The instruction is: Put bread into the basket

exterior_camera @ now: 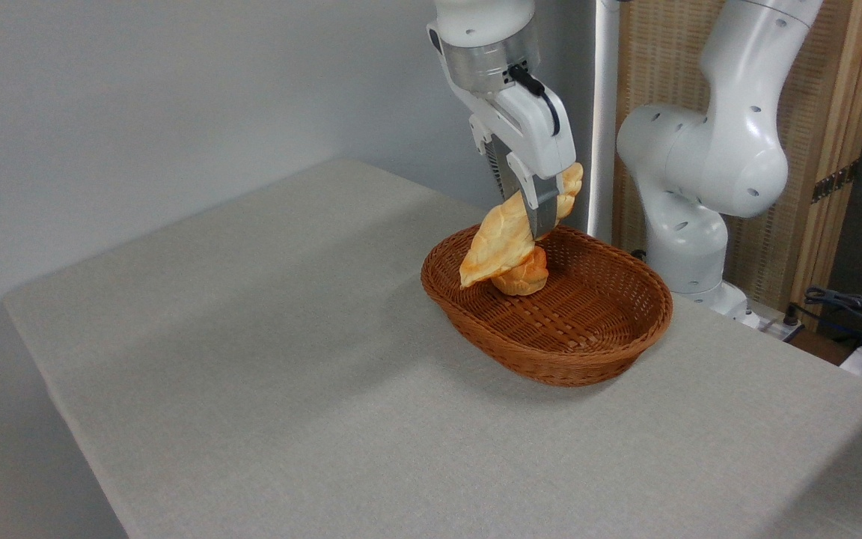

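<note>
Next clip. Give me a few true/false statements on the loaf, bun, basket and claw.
1. The claw grips the loaf. True.
2. The loaf lies flat on the table. False: it hangs tilted over the basket.
3. A bun sits inside the basket. True.
4. The basket is tipped on its side. False: it stands upright on the table.
5. The claw is empty. False: it is shut on the loaf.

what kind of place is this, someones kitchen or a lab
Most likely a robotics lab, not a kitchen: a white robot arm stands beside a bare grey cloth-covered table, loose cables lie at the right edge, and the only food is bread in a brown woven wicker basket.
</note>
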{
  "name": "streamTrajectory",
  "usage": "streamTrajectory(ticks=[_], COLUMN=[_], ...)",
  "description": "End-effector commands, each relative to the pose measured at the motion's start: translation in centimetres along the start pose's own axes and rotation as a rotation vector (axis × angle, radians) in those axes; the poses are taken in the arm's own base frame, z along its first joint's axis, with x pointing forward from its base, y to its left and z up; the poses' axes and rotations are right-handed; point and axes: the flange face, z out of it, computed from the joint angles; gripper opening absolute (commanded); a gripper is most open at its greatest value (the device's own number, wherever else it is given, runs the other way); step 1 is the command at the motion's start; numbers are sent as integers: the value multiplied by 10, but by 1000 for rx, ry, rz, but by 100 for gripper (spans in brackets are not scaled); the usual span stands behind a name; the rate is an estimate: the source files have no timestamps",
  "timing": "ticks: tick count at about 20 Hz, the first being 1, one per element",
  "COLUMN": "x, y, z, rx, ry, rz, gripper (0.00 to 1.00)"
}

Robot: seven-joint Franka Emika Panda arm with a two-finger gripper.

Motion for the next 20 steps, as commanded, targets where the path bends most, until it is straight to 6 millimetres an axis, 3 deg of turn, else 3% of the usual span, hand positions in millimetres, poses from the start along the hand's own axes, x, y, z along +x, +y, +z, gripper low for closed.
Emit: streamTrajectory(ticks=[1,10,14,17,18,20], x=[-2,9,7,-4,3,23], y=[3,5,3,-18,-37,-61], z=[5,13,5,-41,-69,-101], rx=[-28,-42,-26,29,67,119], ry=[-25,-46,-25,57,68,67], rz=[23,41,39,-1,-21,-41], gripper=[100,100,100,100,100,100])
